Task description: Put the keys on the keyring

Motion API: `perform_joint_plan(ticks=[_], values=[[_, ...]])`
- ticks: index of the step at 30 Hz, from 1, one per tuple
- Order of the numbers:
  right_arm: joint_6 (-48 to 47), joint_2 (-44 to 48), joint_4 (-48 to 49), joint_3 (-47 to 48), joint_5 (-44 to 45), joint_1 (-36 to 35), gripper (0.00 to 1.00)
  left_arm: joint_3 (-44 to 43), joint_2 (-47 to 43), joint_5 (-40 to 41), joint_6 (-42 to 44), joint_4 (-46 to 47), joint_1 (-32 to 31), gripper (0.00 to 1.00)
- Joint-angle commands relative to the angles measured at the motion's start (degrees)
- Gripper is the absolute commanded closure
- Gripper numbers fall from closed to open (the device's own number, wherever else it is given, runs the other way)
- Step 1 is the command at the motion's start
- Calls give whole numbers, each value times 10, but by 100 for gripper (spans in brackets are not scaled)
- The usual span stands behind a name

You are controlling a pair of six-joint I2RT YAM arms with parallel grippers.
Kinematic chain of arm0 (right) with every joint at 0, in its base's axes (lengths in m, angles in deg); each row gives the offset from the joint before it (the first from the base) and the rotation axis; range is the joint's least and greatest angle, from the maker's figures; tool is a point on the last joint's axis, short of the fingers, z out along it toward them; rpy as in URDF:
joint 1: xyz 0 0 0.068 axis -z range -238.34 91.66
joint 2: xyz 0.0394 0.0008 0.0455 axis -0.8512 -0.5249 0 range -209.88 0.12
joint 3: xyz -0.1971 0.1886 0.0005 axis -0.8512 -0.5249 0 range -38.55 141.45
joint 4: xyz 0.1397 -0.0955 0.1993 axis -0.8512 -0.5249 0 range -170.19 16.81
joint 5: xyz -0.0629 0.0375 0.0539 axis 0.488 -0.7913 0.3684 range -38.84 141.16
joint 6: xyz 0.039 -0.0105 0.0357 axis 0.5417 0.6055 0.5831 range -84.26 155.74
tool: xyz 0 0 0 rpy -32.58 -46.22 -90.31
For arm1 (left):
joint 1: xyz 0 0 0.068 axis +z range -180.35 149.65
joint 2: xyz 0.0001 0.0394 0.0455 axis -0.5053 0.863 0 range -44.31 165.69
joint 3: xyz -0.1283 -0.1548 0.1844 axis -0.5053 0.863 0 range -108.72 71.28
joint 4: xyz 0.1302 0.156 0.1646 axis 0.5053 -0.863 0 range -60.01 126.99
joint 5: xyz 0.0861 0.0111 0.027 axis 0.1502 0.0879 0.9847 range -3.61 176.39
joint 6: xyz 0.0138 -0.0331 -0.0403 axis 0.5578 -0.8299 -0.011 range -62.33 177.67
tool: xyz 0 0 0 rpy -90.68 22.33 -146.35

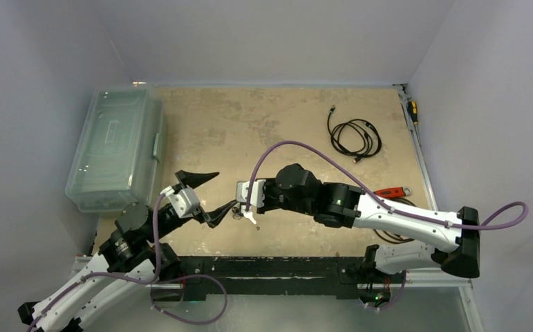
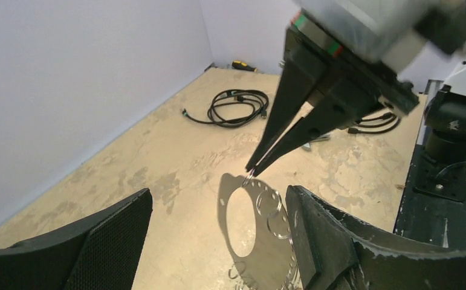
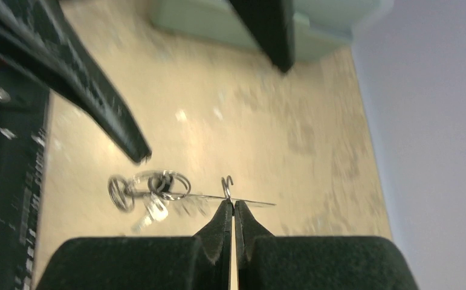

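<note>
The keyring (image 2: 245, 208) is a flat silvery crescent plate with holes along its edge and small wire rings on it. It hangs above the table between my grippers. My right gripper (image 3: 234, 204) is shut on its top edge, beside a small ring (image 3: 227, 184); it also shows in the top view (image 1: 244, 206). A plain silver key (image 3: 148, 212) lies, blurred, on the table below the keyring. I cannot make out the black-headed key. My left gripper (image 2: 218, 199) is wide open around the keyring, whose edge lies close to the right finger (image 2: 333, 235).
A clear plastic lidded box (image 1: 115, 149) stands at the far left. A coiled black cable (image 1: 354, 137) lies at the back right. A red-handled wrench (image 1: 391, 192) lies behind my right arm. A yellow-and-black screwdriver (image 1: 411, 111) lies by the right wall.
</note>
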Motion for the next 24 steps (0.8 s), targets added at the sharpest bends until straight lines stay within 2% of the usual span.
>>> perform_joint_plan(ticks=[1, 3, 7, 12, 19, 24], values=[[-49, 37, -11, -24, 131, -7, 100, -26, 24, 44, -29, -3, 2, 14], [-44, 39, -25, -27, 149, -8, 100, -31, 38, 44, -52, -2, 1, 7], [-30, 54, -26, -49, 162, -8, 100, -56, 76, 72, -116, -13, 2, 4], [-4, 86, -30, -80, 177, -8, 100, -127, 130, 173, -195, -95, 2, 1], [45, 127, -55, -82, 116, -8, 100, -121, 212, 250, -338, -169, 2, 3], [62, 148, -80, -83, 109, -8, 100, -118, 302, 254, -388, -202, 2, 12]])
